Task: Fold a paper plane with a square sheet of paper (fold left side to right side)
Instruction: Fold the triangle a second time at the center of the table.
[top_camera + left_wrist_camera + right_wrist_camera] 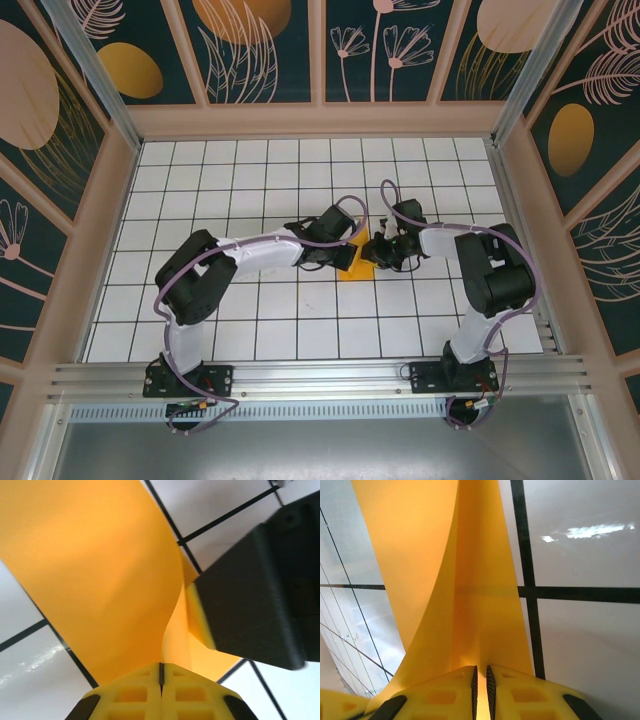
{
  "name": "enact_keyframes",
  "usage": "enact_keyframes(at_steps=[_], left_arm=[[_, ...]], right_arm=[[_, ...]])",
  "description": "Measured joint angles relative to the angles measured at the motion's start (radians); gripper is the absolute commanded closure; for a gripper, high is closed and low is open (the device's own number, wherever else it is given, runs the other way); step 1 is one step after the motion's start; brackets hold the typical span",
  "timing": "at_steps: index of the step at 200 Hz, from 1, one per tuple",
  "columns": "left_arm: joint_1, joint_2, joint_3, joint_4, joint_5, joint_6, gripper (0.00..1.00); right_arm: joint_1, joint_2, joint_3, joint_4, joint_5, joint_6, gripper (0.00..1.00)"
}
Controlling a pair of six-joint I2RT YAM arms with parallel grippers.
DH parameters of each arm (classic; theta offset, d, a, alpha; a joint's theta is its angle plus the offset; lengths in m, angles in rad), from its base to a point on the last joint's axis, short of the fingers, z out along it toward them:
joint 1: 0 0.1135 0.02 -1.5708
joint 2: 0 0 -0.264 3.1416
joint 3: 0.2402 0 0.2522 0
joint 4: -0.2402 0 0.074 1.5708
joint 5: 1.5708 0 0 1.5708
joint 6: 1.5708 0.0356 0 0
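Fixed camera, mounted above and behind the two arms (250, 255), looks steeply down from well back. It takes in the whole tiled table (200, 170) and the walls (250, 50) around it, with the arm bases along the frame's bottom edge. Left wrist camera looks out along its own yellow fingers (130, 700), very close to the paper (90, 570), with a dark finger (250, 595) of the right end effector (380, 250) at frame right. Right wrist camera sights along its fingers (520, 695), equally close, onto the same paper from the opposite side. All three views share the paper at mid-table, where left end effector (345, 258) meets right.
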Motion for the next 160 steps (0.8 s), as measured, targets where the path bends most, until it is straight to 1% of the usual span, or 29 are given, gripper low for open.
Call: enact_keyframes(at_steps=[73, 160], left_arm=[[0.018, 0.039, 0.014, -0.017, -0.054, 0.023, 0.92], [0.030, 0.068, 0.020, -0.012, -0.057, 0.033, 0.91]], right_arm=[[0.008, 0.000, 0.005, -0.006, 0.011, -0.012, 0.81], [0.017, 0.000, 0.008, -0.007, 0.024, -0.015, 0.81]])
